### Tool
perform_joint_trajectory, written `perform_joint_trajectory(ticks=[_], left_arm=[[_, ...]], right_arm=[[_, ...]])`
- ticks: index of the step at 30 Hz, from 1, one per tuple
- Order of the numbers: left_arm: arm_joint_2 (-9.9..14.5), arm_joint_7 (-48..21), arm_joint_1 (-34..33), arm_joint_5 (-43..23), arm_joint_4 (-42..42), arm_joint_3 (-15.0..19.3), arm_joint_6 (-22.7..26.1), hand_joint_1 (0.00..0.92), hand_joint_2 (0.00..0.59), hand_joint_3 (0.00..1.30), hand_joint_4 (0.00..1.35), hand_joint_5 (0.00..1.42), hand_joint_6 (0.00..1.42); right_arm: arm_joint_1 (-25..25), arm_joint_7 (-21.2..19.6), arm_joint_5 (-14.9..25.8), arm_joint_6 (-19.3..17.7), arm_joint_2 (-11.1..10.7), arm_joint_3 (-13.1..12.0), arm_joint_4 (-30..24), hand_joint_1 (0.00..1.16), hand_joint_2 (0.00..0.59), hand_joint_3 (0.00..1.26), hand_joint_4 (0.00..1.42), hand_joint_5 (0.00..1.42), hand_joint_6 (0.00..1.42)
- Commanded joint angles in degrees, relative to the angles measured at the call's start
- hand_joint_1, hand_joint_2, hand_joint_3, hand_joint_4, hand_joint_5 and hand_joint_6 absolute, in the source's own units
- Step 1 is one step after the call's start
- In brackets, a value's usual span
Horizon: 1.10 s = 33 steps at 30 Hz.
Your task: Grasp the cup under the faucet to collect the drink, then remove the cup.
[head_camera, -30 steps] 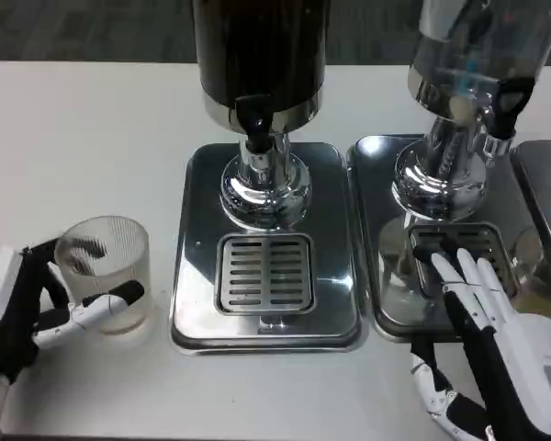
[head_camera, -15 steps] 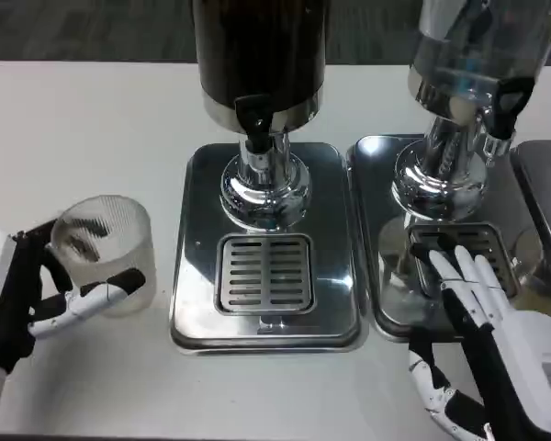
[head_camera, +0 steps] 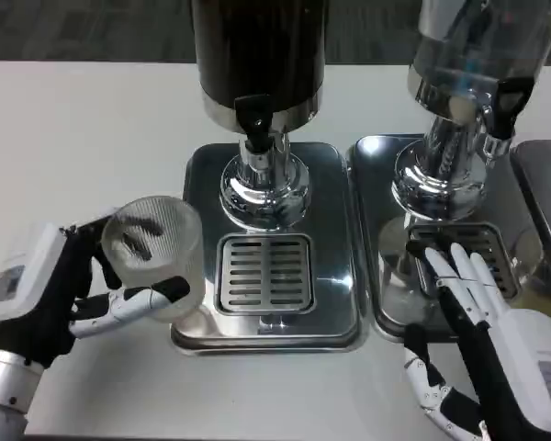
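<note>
My left hand [head_camera: 69, 294] holds a clear ribbed plastic cup [head_camera: 156, 253], which looks empty, with fingers wrapped around its side. The cup is lifted and tilted slightly, hanging over the left edge of the steel drip tray [head_camera: 266, 317]. The dark drink dispenser [head_camera: 260, 55] stands behind, its black faucet [head_camera: 254, 119] pointing down above the slotted grate [head_camera: 264, 273]. The cup sits left of the grate, not beneath the faucet. My right hand [head_camera: 482, 331] lies open with fingers spread, its tips over the neighbouring tray's grate.
A second, clear dispenser [head_camera: 473, 64] stands at the right on its own steel tray [head_camera: 395, 303], with a black tap [head_camera: 505, 110]. Another tray's edge [head_camera: 542, 202] shows at the far right. White table [head_camera: 83, 138] spreads out to the left.
My left hand has carried the cup up and to the right, from the bare table to the left rim of the drip tray. The right hand has barely moved.
</note>
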Motion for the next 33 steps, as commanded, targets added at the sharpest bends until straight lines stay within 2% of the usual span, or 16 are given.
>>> perform_joint_trajectory(ticks=[1,12,33], left_arm=[[-1.03,-1.3,-2.09,-0.23,-0.65,0.29,-0.41,0.289,0.148,0.59,0.69,0.97,1.28],[-4.82,-3.17,-7.52,1.23,4.77,-1.67,1.93,0.287,0.147,0.6,0.7,0.97,1.28],[-9.38,-3.19,-12.2,2.61,9.27,-4.96,4.21,0.287,0.147,0.6,0.7,0.97,1.28]], right_arm=[[-0.18,-0.53,0.63,-0.97,0.46,-0.08,0.61,0.57,0.572,0.1,0.0,0.0,0.23],[0.77,-1.32,-0.2,-1.17,1.83,0.31,-0.17,0.56,0.586,0.1,0.0,0.0,0.23],[2.63,-0.62,-1.13,-0.23,3.21,0.26,-2.35,0.56,0.586,0.1,0.0,0.0,0.23]])
